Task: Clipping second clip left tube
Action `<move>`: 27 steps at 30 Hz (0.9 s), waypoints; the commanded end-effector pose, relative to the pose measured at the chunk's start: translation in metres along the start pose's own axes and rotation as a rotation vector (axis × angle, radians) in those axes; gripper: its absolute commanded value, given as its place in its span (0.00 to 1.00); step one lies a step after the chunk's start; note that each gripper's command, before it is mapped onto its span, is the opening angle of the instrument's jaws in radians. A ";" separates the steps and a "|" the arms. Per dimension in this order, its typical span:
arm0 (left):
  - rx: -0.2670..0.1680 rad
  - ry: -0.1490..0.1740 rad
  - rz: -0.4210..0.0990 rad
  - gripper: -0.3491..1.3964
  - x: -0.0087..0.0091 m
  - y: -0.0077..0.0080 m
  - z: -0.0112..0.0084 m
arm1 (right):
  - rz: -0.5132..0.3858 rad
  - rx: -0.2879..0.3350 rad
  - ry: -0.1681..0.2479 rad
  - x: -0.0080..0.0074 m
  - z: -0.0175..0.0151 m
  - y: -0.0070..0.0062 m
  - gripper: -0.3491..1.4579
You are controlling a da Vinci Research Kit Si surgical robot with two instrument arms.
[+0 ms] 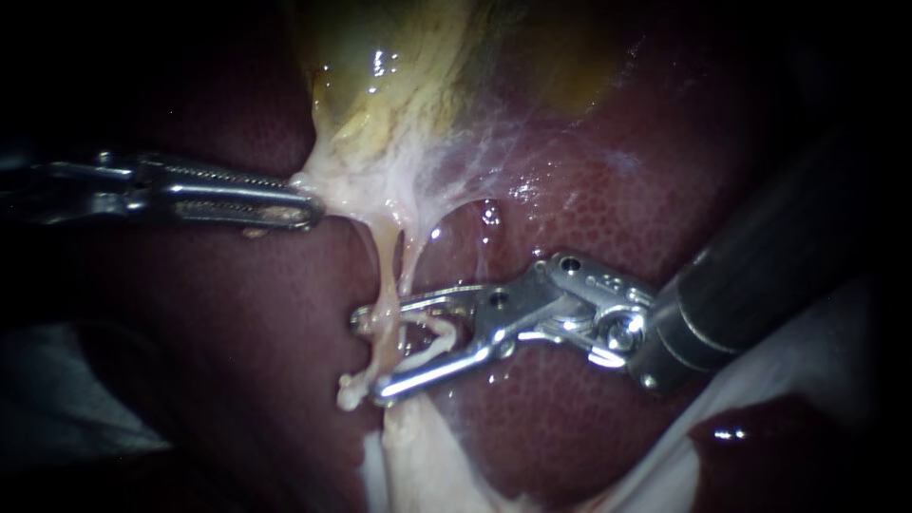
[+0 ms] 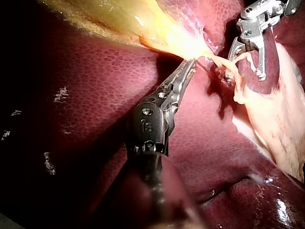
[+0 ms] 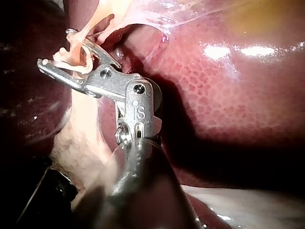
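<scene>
Two thin pale tubes hang from the yellowish gallbladder (image 1: 399, 66) over the dark red liver (image 1: 589, 209); the left tube (image 1: 385, 271) lies close beside the right tube (image 1: 411, 256). My right instrument (image 1: 370, 353) stands with its jaws open, straddling the left tube low down, and a pale open clip sits between them. The right wrist view shows the same open jaws (image 3: 56, 47) with tube tissue (image 3: 76, 59) draped across them. My left instrument (image 1: 309, 204) is shut on the pale tissue at the gallbladder's lower edge, also seen in its own view (image 2: 190, 64). I see a clip in the right jaws.
Pale fatty tissue (image 1: 418, 456) runs down below the tubes. A white cloth (image 1: 807, 370) lies under the right instrument's shaft. In the left wrist view the right instrument (image 2: 245, 71) works just ahead of the left jaws.
</scene>
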 end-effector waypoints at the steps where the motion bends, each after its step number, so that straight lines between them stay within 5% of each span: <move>1: -0.002 0.000 0.001 0.00 0.0000 0.0000 0.0000 | 0.019 0.001 -0.001 0.0000 0.0001 -0.0001 0.44; 13: -0.002 0.000 0.001 0.00 0.0000 0.0000 0.0000 | 0.096 -0.009 -0.004 -0.0008 0.0013 -0.0002 0.43; 27: -0.002 0.000 0.001 0.00 0.0000 0.0000 0.0000 | 0.109 -0.051 -0.076 -0.0032 0.0031 0.0003 0.42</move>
